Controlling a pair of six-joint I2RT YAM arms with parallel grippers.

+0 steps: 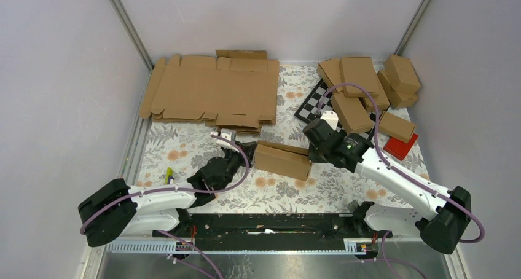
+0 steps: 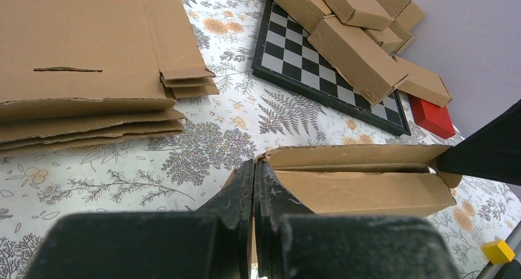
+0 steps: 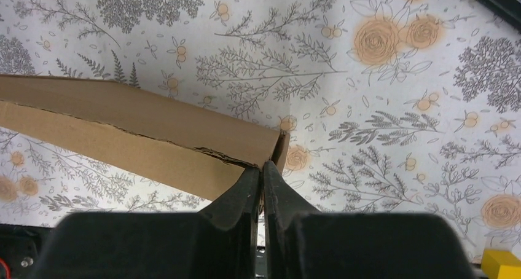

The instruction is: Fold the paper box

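Note:
The paper box point(image 1: 282, 161) is a slim brown carton held up above the floral cloth between the two arms, its long top flap partly raised. My left gripper point(image 1: 250, 151) is at the box's left end. In the left wrist view the left gripper point(image 2: 254, 163) is shut on the end wall of the box point(image 2: 368, 190), with a thin strip of card between the fingers. My right gripper point(image 1: 312, 153) is at the right end. In the right wrist view the right gripper point(image 3: 263, 166) is pinched on the end corner of the box point(image 3: 135, 137).
A stack of flat cardboard blanks point(image 1: 215, 91) lies at the back left. A chequered board point(image 1: 313, 104) lies at the back right under a pile of folded cartons point(image 1: 362, 85), with a red block point(image 1: 400, 147) beside them. Walls enclose three sides.

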